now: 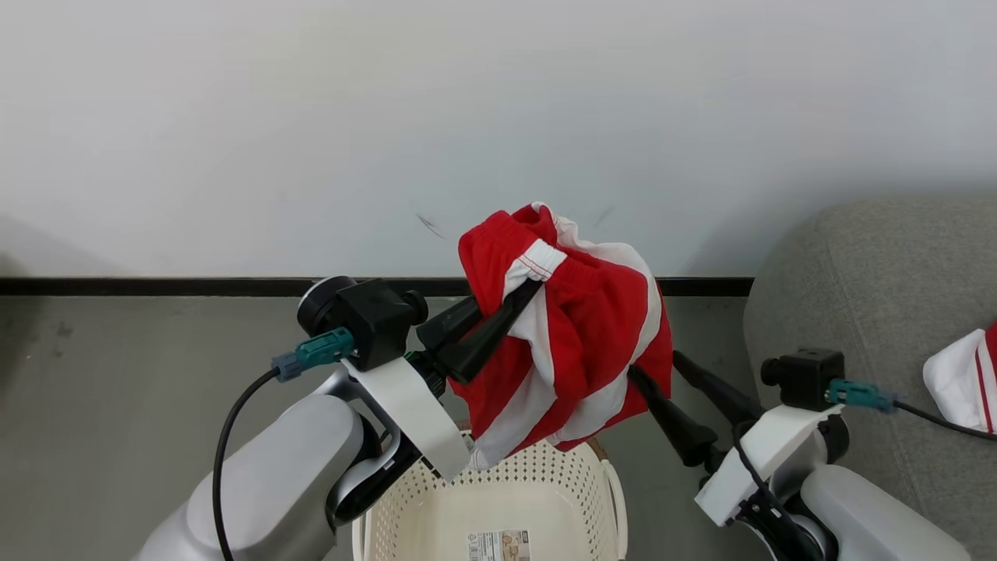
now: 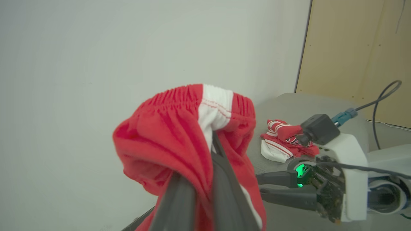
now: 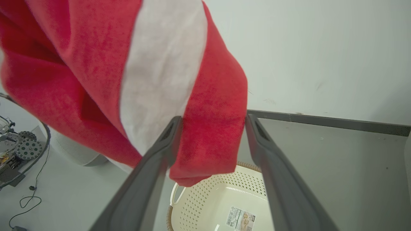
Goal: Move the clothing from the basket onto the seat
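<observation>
Grey sofa (image 1: pixel 872 296), cut off at the right edge, carrying one red-and-white garment (image 1: pixel 958 382) that is cropped there too. Cream basket (image 1: pixel 545 499), its near half lost below the frame. Red shorts (image 1: pixel 584 335) hang above the basket, clamped at the waistband by the left gripper (image 1: pixel 523 294), fingertips buried in cloth. Right gripper (image 1: pixel 654 365) stands wide; a fold hangs between its fingers, contact unclear.
</observation>
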Robot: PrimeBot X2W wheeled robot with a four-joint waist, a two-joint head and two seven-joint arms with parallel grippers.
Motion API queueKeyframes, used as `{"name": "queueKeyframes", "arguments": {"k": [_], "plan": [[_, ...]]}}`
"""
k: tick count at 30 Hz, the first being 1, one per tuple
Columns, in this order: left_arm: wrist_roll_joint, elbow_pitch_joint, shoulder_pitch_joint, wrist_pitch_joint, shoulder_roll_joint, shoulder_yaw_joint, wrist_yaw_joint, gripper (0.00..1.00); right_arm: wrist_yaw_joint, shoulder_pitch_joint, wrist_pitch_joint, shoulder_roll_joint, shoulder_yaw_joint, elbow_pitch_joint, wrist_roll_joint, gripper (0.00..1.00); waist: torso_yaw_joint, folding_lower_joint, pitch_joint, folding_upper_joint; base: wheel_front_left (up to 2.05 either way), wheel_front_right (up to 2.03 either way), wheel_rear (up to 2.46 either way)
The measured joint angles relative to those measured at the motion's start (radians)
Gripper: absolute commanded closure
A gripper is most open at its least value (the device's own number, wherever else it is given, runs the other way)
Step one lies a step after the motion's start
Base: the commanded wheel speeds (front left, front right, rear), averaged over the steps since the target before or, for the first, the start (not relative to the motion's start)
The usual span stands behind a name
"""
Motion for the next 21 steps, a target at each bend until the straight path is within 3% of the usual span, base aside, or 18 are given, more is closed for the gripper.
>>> {"name": "queueKeyframes", "arguments": {"k": [11,21], "plan": [[-0.021,-0.023,0.000,0.010,-0.016,-0.026,0.000,1.00,0.000,-0.090,0.000,0.006,0.201,-0.004,0.084,0.00,0.047,0.0000,0.000,0.0001,0.00,0.00,0.00],[-0.029,-0.039,0.000,0.019,-0.024,-0.049,0.000,1.00,0.000,-0.152,0.000,0.005,0.285,0.018,0.155,0.00,0.079,0.0000,0.000,0.0000,0.00,0.00,0.00]]}}
